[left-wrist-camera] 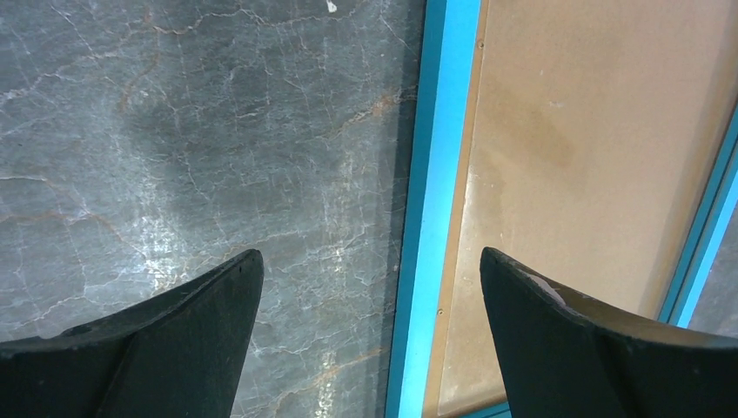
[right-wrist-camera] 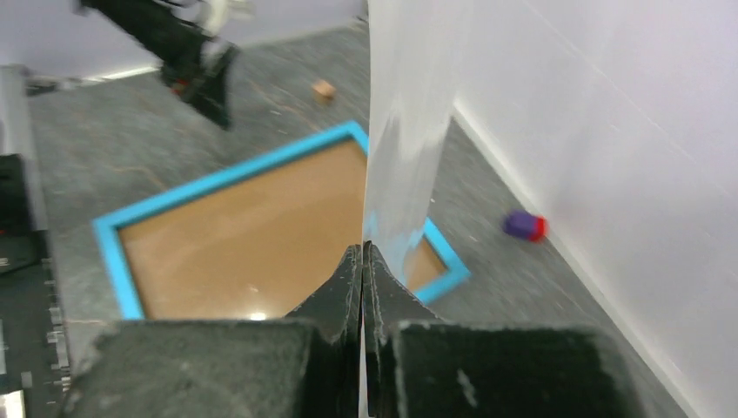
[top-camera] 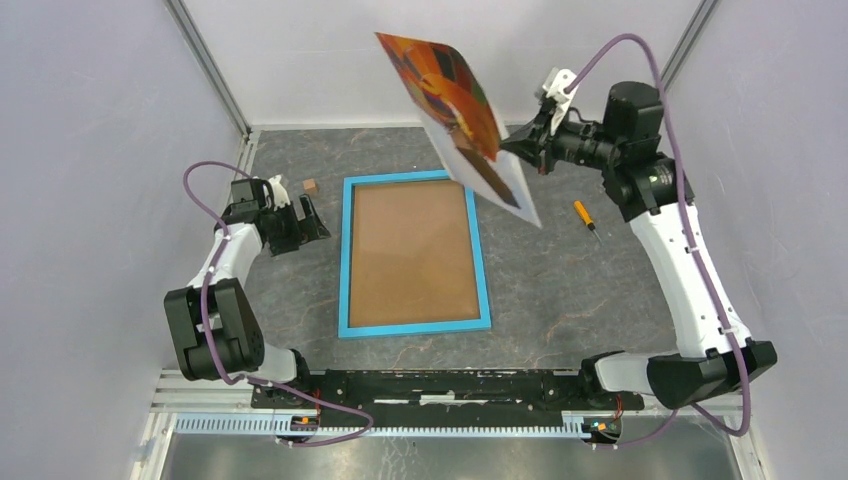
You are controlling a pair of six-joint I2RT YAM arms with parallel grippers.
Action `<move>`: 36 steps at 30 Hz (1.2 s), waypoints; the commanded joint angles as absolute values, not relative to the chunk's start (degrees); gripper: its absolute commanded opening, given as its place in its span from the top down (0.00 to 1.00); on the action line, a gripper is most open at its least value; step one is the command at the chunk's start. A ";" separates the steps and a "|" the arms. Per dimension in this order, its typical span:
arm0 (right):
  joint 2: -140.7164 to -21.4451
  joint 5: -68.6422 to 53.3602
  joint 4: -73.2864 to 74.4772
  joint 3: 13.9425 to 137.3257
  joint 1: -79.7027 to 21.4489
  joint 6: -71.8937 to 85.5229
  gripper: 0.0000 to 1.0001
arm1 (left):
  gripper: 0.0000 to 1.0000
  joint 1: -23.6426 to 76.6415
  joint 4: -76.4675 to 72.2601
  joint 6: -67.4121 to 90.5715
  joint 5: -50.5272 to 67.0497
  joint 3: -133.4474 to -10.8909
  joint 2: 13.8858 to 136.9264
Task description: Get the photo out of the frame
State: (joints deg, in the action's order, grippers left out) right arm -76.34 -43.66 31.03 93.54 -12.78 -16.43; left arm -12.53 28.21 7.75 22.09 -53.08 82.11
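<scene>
We see the photo (top-camera: 455,100) up in the air at the upper middle of the top view, out of the frame (top-camera: 345,255), which lies flat on the table (top-camera: 560,300) at the centre with only its brown backing showing inside the blue border. The right gripper (top-camera: 515,145) is clamped tight on the photo's right edge, about halfway along it, and the right wrist view shows the sheet (right-wrist-camera: 409,131) rising edge-on from between the closed fingers. From that grip the photo extends to the left in the picture. Its long axis slants from upper left to lower right, and its lower corner hangs over the frame's upper right corner without touching. The frame's own long axis runs up and down the picture, away from the arm bases. The left gripper (top-camera: 310,222) stands wide open and holds nothing, low beside the frame's left edge near its upper left corner, well apart from the photo. We judge the removal done in effect. What remains turns on the right arm, the nearer one, having bare table to its lower right, beside the screwdriver (top-camera: 585,215), to set the sheet down clear of the frame.
</scene>
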 commanded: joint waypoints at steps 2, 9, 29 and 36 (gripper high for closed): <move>-75.46 -50.67 19.49 89.23 -19.24 -5.99 1.00 | 0.00 -13.85 27.70 5.01 20.50 -55.48 81.41; -80.34 -57.46 -3.79 85.03 -22.73 19.26 1.00 | 0.00 -15.87 26.87 5.49 21.74 -54.68 81.47; -96.15 -44.64 -27.73 50.07 -23.39 41.17 1.00 | 0.00 -21.38 26.10 7.29 26.90 -53.17 82.63; -98.81 -45.08 -19.64 51.52 -22.32 32.27 1.00 | 0.00 -22.13 25.83 7.47 28.34 -52.73 83.56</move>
State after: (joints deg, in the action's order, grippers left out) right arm -97.73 -45.41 -21.37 49.67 -23.00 38.54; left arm -21.74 27.59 7.62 25.91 -53.06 82.81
